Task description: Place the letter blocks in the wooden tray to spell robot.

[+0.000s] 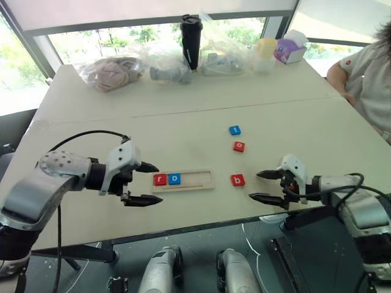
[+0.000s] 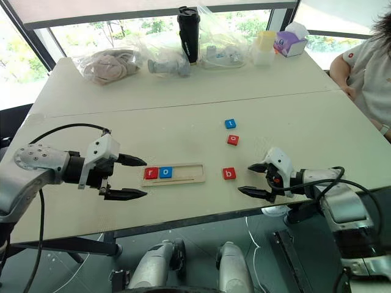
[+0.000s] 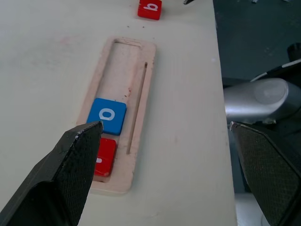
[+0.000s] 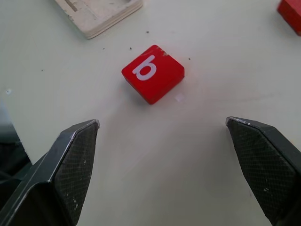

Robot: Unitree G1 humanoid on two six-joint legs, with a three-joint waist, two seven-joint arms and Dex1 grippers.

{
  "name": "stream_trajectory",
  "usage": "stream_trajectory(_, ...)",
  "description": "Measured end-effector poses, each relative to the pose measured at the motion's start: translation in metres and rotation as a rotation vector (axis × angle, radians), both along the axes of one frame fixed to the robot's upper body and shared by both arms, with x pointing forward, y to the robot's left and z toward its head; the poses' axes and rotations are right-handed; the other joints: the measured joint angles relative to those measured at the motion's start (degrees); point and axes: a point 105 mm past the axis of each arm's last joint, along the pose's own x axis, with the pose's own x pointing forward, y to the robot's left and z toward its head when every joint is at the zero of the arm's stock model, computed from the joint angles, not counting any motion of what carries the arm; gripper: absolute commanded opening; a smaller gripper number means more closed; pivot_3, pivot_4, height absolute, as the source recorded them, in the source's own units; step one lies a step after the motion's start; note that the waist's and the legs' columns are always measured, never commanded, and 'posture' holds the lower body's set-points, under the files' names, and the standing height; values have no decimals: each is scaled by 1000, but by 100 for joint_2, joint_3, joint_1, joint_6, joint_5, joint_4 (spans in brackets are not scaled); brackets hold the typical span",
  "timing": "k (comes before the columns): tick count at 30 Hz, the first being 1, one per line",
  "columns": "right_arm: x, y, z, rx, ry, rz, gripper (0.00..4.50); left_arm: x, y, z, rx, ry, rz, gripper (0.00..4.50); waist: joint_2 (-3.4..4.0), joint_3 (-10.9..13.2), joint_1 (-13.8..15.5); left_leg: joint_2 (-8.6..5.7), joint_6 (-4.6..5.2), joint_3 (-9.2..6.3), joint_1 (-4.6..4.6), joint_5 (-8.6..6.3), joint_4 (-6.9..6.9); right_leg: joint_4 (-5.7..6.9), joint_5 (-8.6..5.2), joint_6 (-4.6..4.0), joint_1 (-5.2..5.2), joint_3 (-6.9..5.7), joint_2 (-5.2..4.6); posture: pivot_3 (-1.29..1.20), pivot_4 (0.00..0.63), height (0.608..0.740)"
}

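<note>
The tray [image 1: 183,180], a long shallow frame of pale wood with a thin rim and a narrow groove along one long side, is lying near the front edge of the pale surface [image 1: 183,122]. Two flat square tiles are sitting side by side at its left end: a red r [image 1: 159,179] and, touching it, a blue o [image 1: 174,179]; the remaining slots are showing bare wood. Just beside the tray's right end, a red b [image 1: 237,180] is resting flat on the surface, its white lowercase letter standing out clearly. Farther back, a red tile [image 1: 239,146] and a blue tile [image 1: 234,130] are lying close together, well apart from the tray; the blue one's letter is a t. The left gripper [image 1: 146,183] is hovering at the tray's left end, its jaws spread wide and holding nothing. The right gripper [image 1: 261,186] is hovering just right of the b, jaws likewise wide apart and empty, pointing toward that tile.
</note>
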Motion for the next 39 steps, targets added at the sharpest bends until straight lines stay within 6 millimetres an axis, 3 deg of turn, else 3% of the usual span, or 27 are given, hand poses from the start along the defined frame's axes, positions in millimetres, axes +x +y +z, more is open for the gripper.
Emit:
stream_trajectory(10, 23, 12, -5, -128, -145, 224, 4487, -7, 0, -4, 7, 21, 5, 4500, -1, 0, -2, 1, 2, 2, -2, -3, -2, -6, 6, -10, -5, -1, -9, 0, 150, 740)
stream_trajectory(13, 25, 16, -5, -150, -177, 284, 3613, -6, 0, -5, 9, 17, 12, 4500, -2, -1, -6, 2, 2, 2, 2, -3, -2, -5, 6, -10, -2, -1, -8, 0, 150, 740)
stream_trajectory(18, 23, 21, -7, -148, -192, 333, 1152, -5, 4, -8, 24, 22, 32, 4500, -2, -2, -10, 3, 1, 3, 17, -3, -2, -5, 9, -14, -5, 0, -12, 0, 150, 740)
stream_trajectory(26, 28, 35, 5, -146, -172, 304, 1131, -2, 14, -11, 42, 25, 73, 4500, 1, -1, -13, 4, -2, 17, 4, -3, -12, 7, 11, -17, -18, 2, -29, 0, 150, 740)
stream_trajectory(28, 34, 51, 19, -123, -179, 302, 1131, 0, 19, -9, 39, 17, 96, 4500, 1, -1, -38, 5, -4, 22, 3, -2, -14, 13, 11, -17, -25, 2, -33, 0, 150, 740)
stream_trajectory(32, 44, 103, 38, -65, -187, 346, 1131, 3, 24, -8, 49, -2, 114, 4500, 0, -1, -40, 11, -13, 24, 4, -4, -18, 14, 12, -18, -31, -4, -33, 0, 150, 740)
stream_trajectory(35, 46, 127, 32, -82, -166, 360, 1131, 6, 25, -9, 49, -10, 133, 4500, 0, -1, 28, 6, -14, 24, -14, -4, -18, 12, 12, -19, -65, -10, -39, 0, 150, 740)
stream_trajectory(39, 45, 138, 19, -129, -134, 367, 1131, 7, 25, -10, 46, -15, 145, 4500, -2, -2, 10, -1, -13, 61, -26, -5, -17, 11, 27, -40, -83, -12, -53, 0, 150, 740)
